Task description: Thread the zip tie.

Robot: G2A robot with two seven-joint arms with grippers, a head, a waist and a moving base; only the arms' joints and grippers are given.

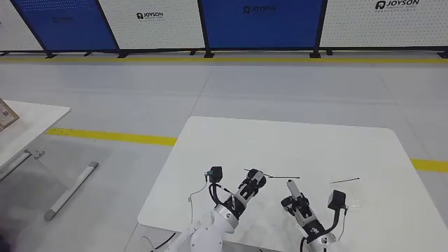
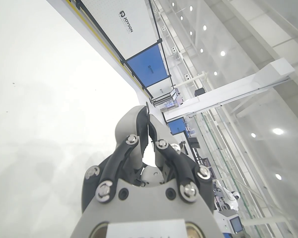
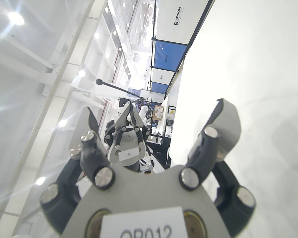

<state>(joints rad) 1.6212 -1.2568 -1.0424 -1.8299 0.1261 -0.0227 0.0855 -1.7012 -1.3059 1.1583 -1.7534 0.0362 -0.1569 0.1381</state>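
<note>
White table (image 1: 280, 140); zip tie (image 3: 114, 87) in left hand (image 2: 147, 115)

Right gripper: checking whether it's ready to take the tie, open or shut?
Open: the right gripper has its fingers wide apart, holding nothing.

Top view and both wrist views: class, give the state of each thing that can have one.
Thin black plastic zip tie: gripped, straight, threaded.
Second black zip tie: loose on the white table, straight.
Left end effector: shut on the thin black plastic zip tie.
Right end effector: open, empty.
</note>
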